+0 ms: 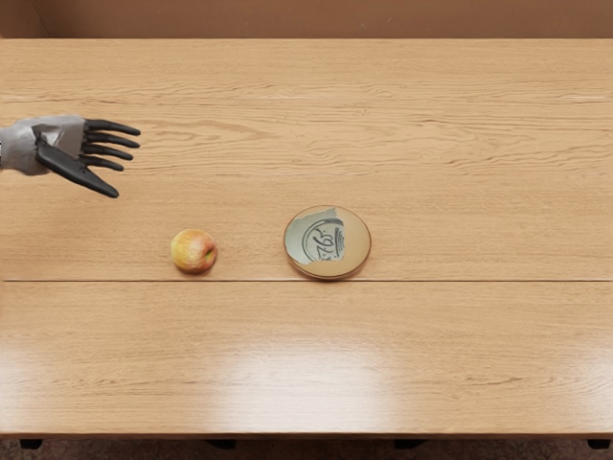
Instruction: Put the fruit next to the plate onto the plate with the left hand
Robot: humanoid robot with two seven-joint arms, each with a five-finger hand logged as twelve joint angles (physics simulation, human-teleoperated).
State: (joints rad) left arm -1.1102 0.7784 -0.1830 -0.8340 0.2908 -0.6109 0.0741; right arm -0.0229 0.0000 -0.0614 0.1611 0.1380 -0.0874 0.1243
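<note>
A yellow-red apple (pixel 193 251) lies on the wooden table (pixel 431 125), a short way left of a small round plate (pixel 356 259) with a brown rim and a grey patterned centre. The plate holds nothing. My left hand (pixel 103 153) comes in from the left edge, well up and to the left of the apple, with its dark fingers (pixel 115 127) stretched out and spread, holding nothing. The right arm does not show.
The wooden table fills nearly the whole view, with its far edge against a brown wall at the top and its near edge at the bottom. A seam runs across the tabletop just below the apple and plate.
</note>
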